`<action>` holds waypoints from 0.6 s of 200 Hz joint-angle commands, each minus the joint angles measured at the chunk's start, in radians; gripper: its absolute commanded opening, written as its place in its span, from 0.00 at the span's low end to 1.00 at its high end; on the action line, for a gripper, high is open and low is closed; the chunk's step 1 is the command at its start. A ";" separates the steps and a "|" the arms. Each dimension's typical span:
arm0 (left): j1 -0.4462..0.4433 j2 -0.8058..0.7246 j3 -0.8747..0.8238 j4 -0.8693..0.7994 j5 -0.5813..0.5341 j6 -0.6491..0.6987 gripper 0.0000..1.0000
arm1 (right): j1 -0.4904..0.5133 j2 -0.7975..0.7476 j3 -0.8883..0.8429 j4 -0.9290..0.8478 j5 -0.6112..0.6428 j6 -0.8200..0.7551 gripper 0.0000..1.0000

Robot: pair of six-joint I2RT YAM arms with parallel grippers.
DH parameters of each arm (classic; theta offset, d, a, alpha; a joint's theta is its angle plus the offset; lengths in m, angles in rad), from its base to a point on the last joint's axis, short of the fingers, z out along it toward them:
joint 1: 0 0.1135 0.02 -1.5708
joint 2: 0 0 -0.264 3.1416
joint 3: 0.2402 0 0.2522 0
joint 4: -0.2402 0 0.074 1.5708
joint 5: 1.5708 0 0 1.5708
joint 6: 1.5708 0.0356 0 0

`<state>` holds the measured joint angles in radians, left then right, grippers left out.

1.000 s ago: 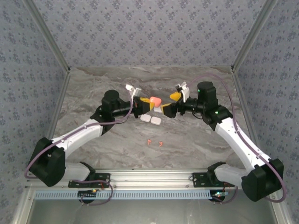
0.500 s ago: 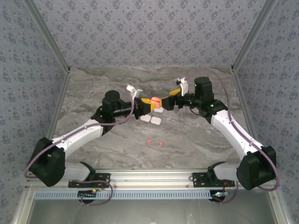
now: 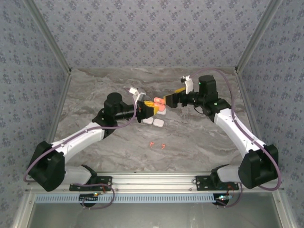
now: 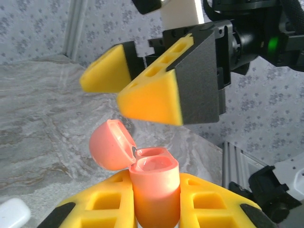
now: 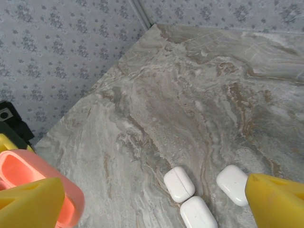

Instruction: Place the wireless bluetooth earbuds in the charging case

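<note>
1. Since a second ago the right gripper (image 3: pixel 167 100) is sitting further back over the table (image 3: pixel 199 142). It's now hovering right by the top of the orange-pink charging case (image 3: pixel 159 105). The left gripper (image 3: pixel 151 109) is staying about where it was.
2. Left gripper is squeezing the charging case between its yellow pads (image 4: pixel 95 206) and holding it upright off the table. The lid (image 4: pixel 108 145) is hanging flipped open to one side.
3. Right gripper is hanging with its jaws spread wide, gripping nothing. From the left wrist view its fingertips are pointing at the case's open top, with a gap between them and it.
4. Two orange-red earbuds (image 3: pixel 152 144) are lying on the marble nearer the arm bases, well apart from both grippers and the case.
5. Three white cases (image 5: pixel 179 183) are sitting shut on the table, close together, just beside the spot under the held case.
</note>
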<state>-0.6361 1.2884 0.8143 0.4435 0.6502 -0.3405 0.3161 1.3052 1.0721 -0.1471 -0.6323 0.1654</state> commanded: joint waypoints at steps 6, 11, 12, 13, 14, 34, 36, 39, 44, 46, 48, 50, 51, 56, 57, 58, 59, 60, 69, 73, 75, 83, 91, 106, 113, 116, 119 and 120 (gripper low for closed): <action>-0.005 -0.060 -0.002 -0.088 -0.132 0.091 0.10 | -0.032 -0.088 -0.008 -0.051 0.015 0.013 1.00; -0.005 -0.067 -0.008 -0.101 -0.156 0.104 0.10 | -0.036 -0.098 -0.014 -0.065 0.019 0.013 1.00; -0.004 -0.069 -0.010 -0.104 -0.159 0.105 0.10 | -0.036 -0.099 -0.016 -0.069 0.020 0.013 1.00; -0.005 -0.070 -0.011 -0.107 -0.163 0.107 0.10 | -0.036 -0.101 -0.019 -0.072 0.021 0.013 1.00; -0.005 -0.072 -0.012 -0.109 -0.169 0.109 0.09 | -0.037 -0.102 -0.020 -0.075 0.022 0.013 1.00; -0.005 -0.116 -0.041 -0.159 -0.254 0.150 0.09 | -0.035 -0.115 -0.051 -0.139 0.038 0.004 1.00; -0.004 -0.121 -0.043 -0.164 -0.261 0.153 0.09 | -0.034 -0.115 -0.052 -0.142 0.039 0.004 1.00; -0.005 -0.128 -0.048 -0.172 -0.272 0.159 0.09 | -0.033 -0.115 -0.055 -0.152 0.043 0.002 1.00; -0.005 -0.142 -0.054 -0.184 -0.289 0.168 0.09 | -0.027 -0.113 -0.065 -0.172 0.057 -0.004 1.00; -0.005 -0.147 -0.057 -0.190 -0.295 0.172 0.09 | -0.025 -0.112 -0.067 -0.177 0.062 -0.006 1.00; -0.005 -0.152 -0.060 -0.195 -0.300 0.175 0.09 | -0.024 -0.111 -0.069 -0.179 0.064 -0.007 1.00; -0.005 -0.156 -0.063 -0.201 -0.306 0.179 0.09 | -0.018 -0.110 -0.073 -0.186 0.071 -0.009 1.00; -0.005 -0.159 -0.063 -0.204 -0.308 0.182 0.09 | -0.016 -0.110 -0.075 -0.188 0.073 -0.011 1.00; -0.004 -0.173 -0.071 -0.217 -0.322 0.190 0.09 | -0.006 -0.108 -0.084 -0.197 0.083 -0.012 1.00; -0.005 -0.176 -0.071 -0.220 -0.324 0.191 0.09 | -0.004 -0.108 -0.087 -0.198 0.084 -0.012 1.00; -0.005 -0.179 -0.072 -0.222 -0.328 0.193 0.09 | -0.001 -0.107 -0.090 -0.200 0.086 -0.012 1.00; -0.004 -0.182 -0.074 -0.225 -0.332 0.194 0.09 | -0.001 -0.107 -0.090 -0.200 0.086 -0.012 1.00; -0.004 -0.184 -0.074 -0.227 -0.335 0.196 0.09 | 0.001 -0.106 -0.091 -0.201 0.088 -0.012 1.00; -0.005 -0.211 -0.086 -0.245 -0.355 0.208 0.09 | 0.027 -0.099 -0.108 -0.207 0.102 -0.011 0.97; -0.005 -0.223 -0.093 -0.251 -0.363 0.213 0.09 | 0.041 -0.093 -0.116 -0.209 0.108 -0.011 0.96; -0.005 -0.230 -0.097 -0.252 -0.366 0.215 0.09 | 0.048 -0.090 -0.119 -0.210 0.110 -0.011 0.95; -0.004 -0.258 -0.113 -0.255 -0.382 0.221 0.09 | 0.079 -0.074 -0.129 -0.212 0.118 -0.010 0.90; -0.005 -0.287 -0.132 -0.253 -0.398 0.226 0.09 | 0.112 -0.052 -0.137 -0.216 0.131 -0.012 0.86; -0.003 -0.345 -0.165 -0.253 -0.424 0.234 0.09 | 0.182 0.002 -0.141 -0.226 0.163 -0.027 0.76; -0.004 -0.373 -0.177 -0.257 -0.437 0.240 0.09 | 0.212 0.030 -0.141 -0.229 0.173 -0.034 0.73; -0.003 -0.382 -0.182 -0.260 -0.443 0.241 0.09 | 0.223 0.043 -0.141 -0.226 0.174 -0.037 0.72; -0.003 -0.394 -0.186 -0.264 -0.448 0.243 0.09 | 0.235 0.056 -0.141 -0.223 0.175 -0.039 0.70; -0.003 -0.396 -0.186 -0.266 -0.449 0.243 0.09 | 0.238 0.060 -0.141 -0.222 0.176 -0.040 0.70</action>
<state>-0.6361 0.9710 0.6529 0.1967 0.2733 -0.1402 0.4755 1.2930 0.9440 -0.3325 -0.5064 0.1505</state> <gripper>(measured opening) 0.207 0.741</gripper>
